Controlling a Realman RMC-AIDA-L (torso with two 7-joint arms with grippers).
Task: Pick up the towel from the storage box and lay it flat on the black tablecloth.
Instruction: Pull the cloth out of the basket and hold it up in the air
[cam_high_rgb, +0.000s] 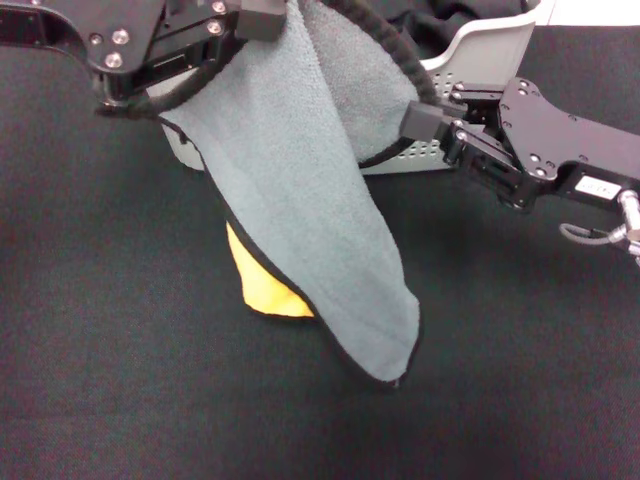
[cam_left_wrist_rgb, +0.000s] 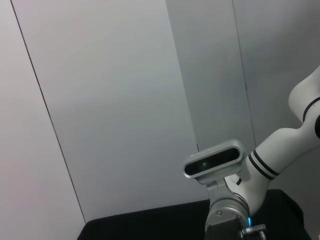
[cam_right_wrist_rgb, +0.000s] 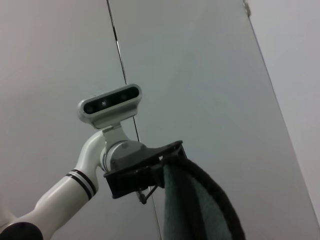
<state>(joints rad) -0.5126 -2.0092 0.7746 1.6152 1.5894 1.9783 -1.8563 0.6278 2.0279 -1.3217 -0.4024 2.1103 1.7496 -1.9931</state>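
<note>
The grey-teal towel (cam_high_rgb: 300, 180) hangs between both grippers above the black tablecloth (cam_high_rgb: 110, 360). Its lower corner hangs over the cloth, and a fold shows the yellow-orange reverse (cam_high_rgb: 262, 282). My left gripper (cam_high_rgb: 262, 20) is shut on the towel's top edge at the upper left. My right gripper (cam_high_rgb: 422, 122) is closing on its black-edged border to the right, in front of the light grey storage box (cam_high_rgb: 492, 50). In the right wrist view, the left gripper (cam_right_wrist_rgb: 150, 175) holds the towel (cam_right_wrist_rgb: 192, 210) farther off. The left wrist view shows no towel.
Plain black garments (cam_high_rgb: 440, 22) lie in the storage box at the back. My right arm's black wrist (cam_high_rgb: 560, 150) reaches in from the right edge. Bare tablecloth spreads at the front and on both sides of the hanging towel.
</note>
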